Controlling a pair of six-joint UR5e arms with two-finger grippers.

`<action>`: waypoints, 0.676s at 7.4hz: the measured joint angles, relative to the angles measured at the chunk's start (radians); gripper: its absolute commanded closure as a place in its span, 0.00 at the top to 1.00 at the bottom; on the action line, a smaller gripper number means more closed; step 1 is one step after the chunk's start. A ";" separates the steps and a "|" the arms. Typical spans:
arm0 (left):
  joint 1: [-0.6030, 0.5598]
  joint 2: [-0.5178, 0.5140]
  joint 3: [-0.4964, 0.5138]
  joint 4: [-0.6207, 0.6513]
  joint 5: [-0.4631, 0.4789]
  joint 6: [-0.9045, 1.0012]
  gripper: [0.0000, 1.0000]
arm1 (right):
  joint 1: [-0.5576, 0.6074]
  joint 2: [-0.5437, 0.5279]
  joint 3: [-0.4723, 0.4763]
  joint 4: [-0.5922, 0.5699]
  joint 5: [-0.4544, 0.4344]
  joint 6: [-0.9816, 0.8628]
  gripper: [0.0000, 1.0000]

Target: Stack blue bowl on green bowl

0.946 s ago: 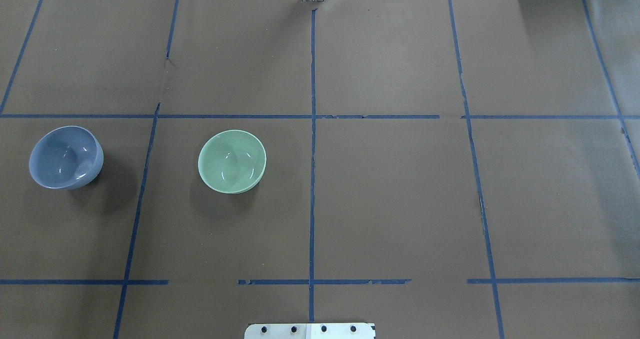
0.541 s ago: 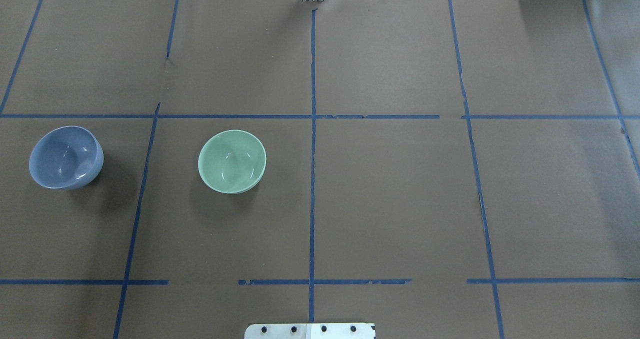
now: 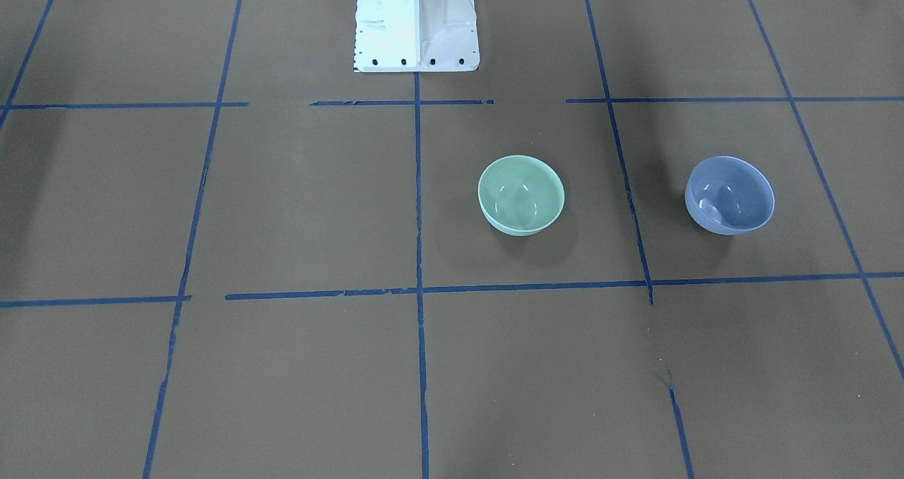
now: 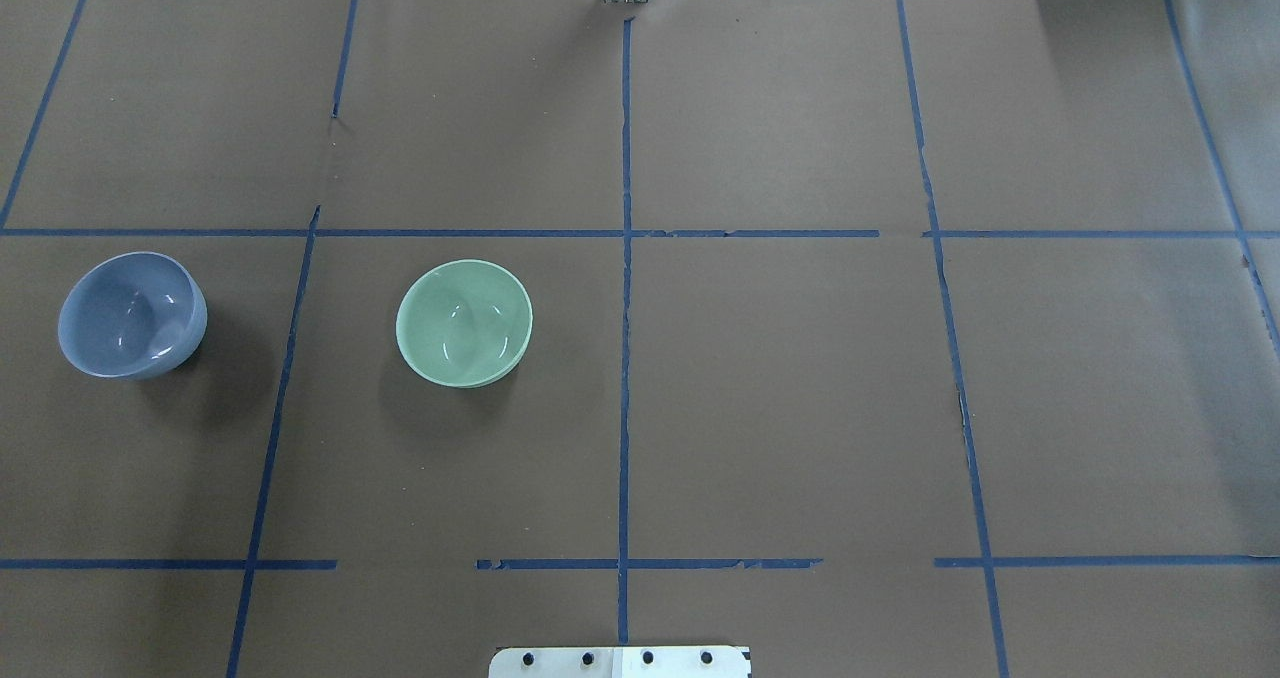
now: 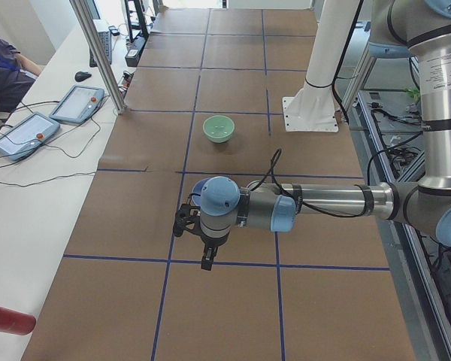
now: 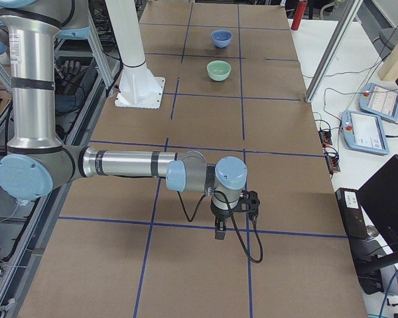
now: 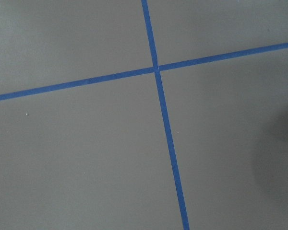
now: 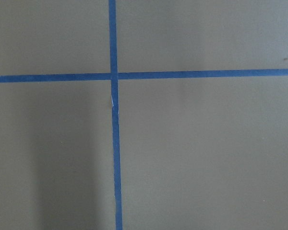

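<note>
**Two bowls apart, no grasp made yet**

The glossy, round periwinkle-blue bowl (image 4: 132, 314) sat upright on the brown paper-covered table (image 4: 780, 408), far out on the robot's left side. The glossy, round pale mint-green bowl (image 4: 464, 323) sat upright in the next taped square toward the centre. The two were well apart, with a blue tape line (image 4: 285, 358) between them, and nothing touched either one.

The step in hand looked to be the left arm's approach to the blue bowl. Done well, the gripper would come down over the rim and pinch one wall, one finger inside and one outside. It should seat deep, since the glaze looked slippery. It would then lift clear of the green rim, centre over it, and lower fully before letting go.

The left gripper (image 5: 204, 252) hung pointing down above the table near the blue bowl. It showed only from the side, so I could not tell how far its jaws stood apart. It held neither bowl. The right gripper (image 6: 220, 228) hung over the table's other end, well away from both bowls, and its opening could not be told either.
</note>
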 measured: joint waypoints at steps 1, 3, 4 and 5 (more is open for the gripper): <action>0.060 -0.001 0.004 -0.084 0.004 -0.133 1.00 | 0.000 0.000 0.000 0.000 0.000 0.000 1.00; 0.220 -0.003 0.017 -0.277 0.024 -0.456 1.00 | 0.000 0.000 0.000 0.000 0.000 0.000 1.00; 0.305 -0.006 0.028 -0.360 0.060 -0.603 1.00 | 0.000 0.000 0.000 0.000 0.000 0.000 1.00; 0.379 -0.020 0.041 -0.420 0.091 -0.727 1.00 | 0.000 0.000 0.000 0.000 0.000 0.001 1.00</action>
